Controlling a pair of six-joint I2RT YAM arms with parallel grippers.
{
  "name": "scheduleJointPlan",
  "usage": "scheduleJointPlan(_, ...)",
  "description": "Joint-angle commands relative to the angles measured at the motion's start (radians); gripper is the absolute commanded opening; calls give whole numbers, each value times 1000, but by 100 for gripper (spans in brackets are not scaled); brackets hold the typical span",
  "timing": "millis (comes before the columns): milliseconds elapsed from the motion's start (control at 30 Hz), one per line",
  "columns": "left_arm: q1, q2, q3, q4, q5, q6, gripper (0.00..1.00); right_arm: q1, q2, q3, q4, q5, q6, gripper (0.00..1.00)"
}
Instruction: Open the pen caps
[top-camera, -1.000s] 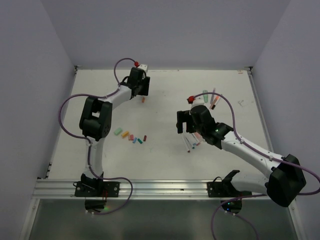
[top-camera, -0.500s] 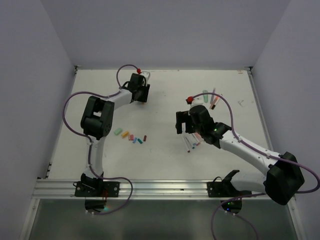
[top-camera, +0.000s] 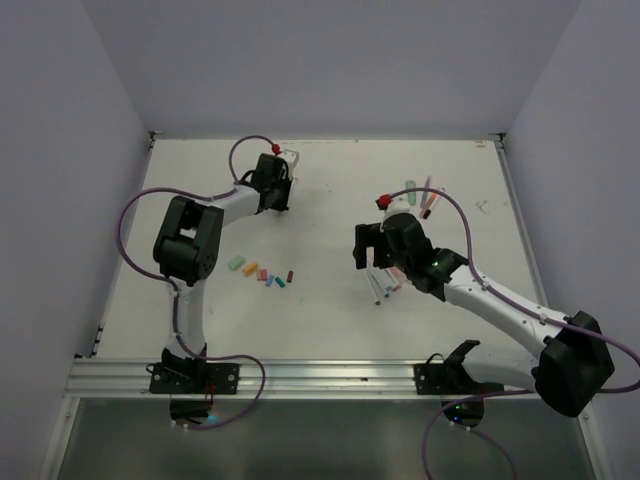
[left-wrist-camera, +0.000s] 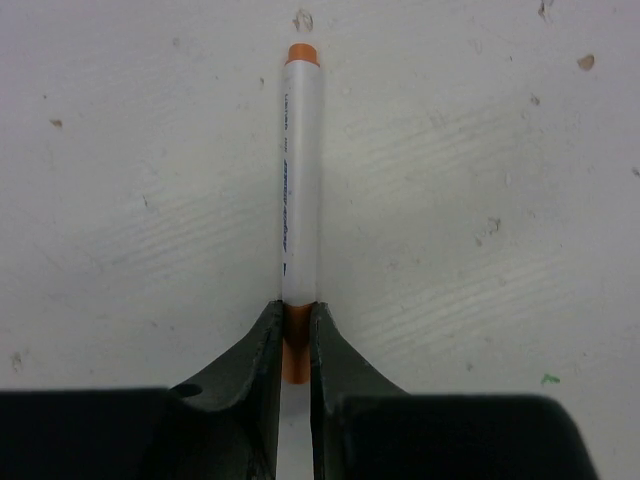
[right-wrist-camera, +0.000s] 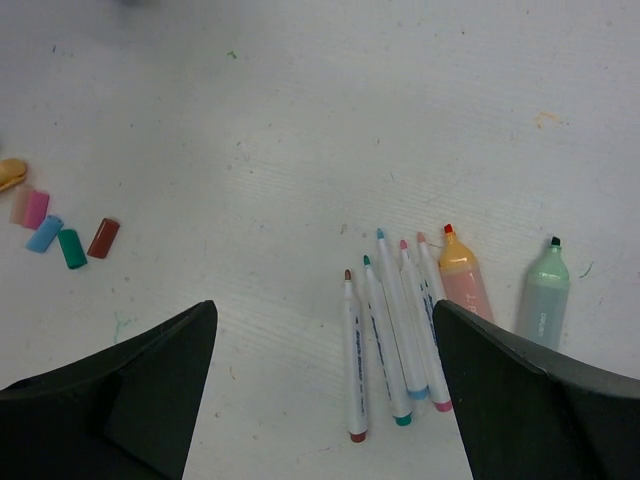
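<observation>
left wrist view: left gripper (left-wrist-camera: 295, 316) pinched tight on orange cap (left-wrist-camera: 295, 360) of white pen (left-wrist-camera: 300, 180), flat on table (left-wrist-camera: 480, 200). right gripper (right-wrist-camera: 322, 312) wide open, empty, over uncapped pens (right-wrist-camera: 395, 330); loose caps (right-wrist-camera: 72, 245) lie well left.

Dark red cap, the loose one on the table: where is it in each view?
Top external: dark red cap, right end of the loose-cap row, left of centre.
Left wrist: not in it; only the orange-ended pen in the left claw.
Right wrist: dark red cap far left, just right of the teal cap.
Shared landmark: the row of uncapped pens, in top external and right wrist.
</observation>
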Motion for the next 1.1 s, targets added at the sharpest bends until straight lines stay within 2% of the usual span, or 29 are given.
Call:
scheduleJointPlan(0, -20, -105, -74, -22, 39, 38, 9, -3, -33, 5, 40, 5, 3, 93)
scheduleJointPlan(133, -68, -202, -152, -33, 38, 53, 0, -6, -37, 30, 40, -4, -8, 93)
scheduleJointPlan(267, -125, -310, -190, -74, 53, 143, 0, -41, -39, 63, 41, -58, -43, 92)
scheduleJointPlan(467, -194, -496, -252, -160, 149, 269, 0, -180, -30, 178, -25, -357, -98, 91)
scheduleJointPlan(600, -206, -632, -290, -198, 252, 358, 0, -219, 13, 293, -138, -504, -161, 91)
scheduleJointPlan(800, -228, -760, -324, -257, 363, 508, 0, -270, 128, 467, -278, -738, -163, 91)
scheduleJointPlan(933, -235, -808, -329, -287, 421, 576, 0, -270, 242, 607, -371, -838, -202, 89)
scheduleJointPlan(1067, -238, -817, -309, -332, 455, 634, 0, -270, 331, 680, -451, -881, -247, 88)
